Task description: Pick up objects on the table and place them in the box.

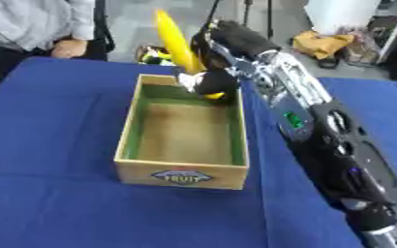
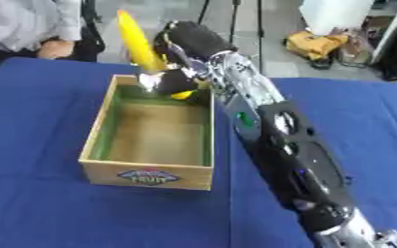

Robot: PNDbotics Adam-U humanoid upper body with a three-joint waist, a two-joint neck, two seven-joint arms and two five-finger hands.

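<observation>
My right hand (image 1: 208,81) hangs over the far end of the wooden box (image 1: 182,175), its fingers curled round a long yellow banana-like object (image 1: 175,41). The yellow thing stands nearly upright, its top pointing up and away, its lower tip (image 1: 215,96) showing just below the hand inside the box's far edge. The box has a green inner lining, a fruit label on its front wall, and I see nothing lying on its floor. My right arm (image 1: 320,126) stretches from the lower right corner up to the box. Of my left hand only the dark fingertips appear, at the left edge of the left eye view.
The box rests on a blue cloth-covered table (image 1: 49,145). A person sits at the far left edge with a hand (image 1: 68,48) resting near the table's corner. Bags and stands clutter the floor beyond the table.
</observation>
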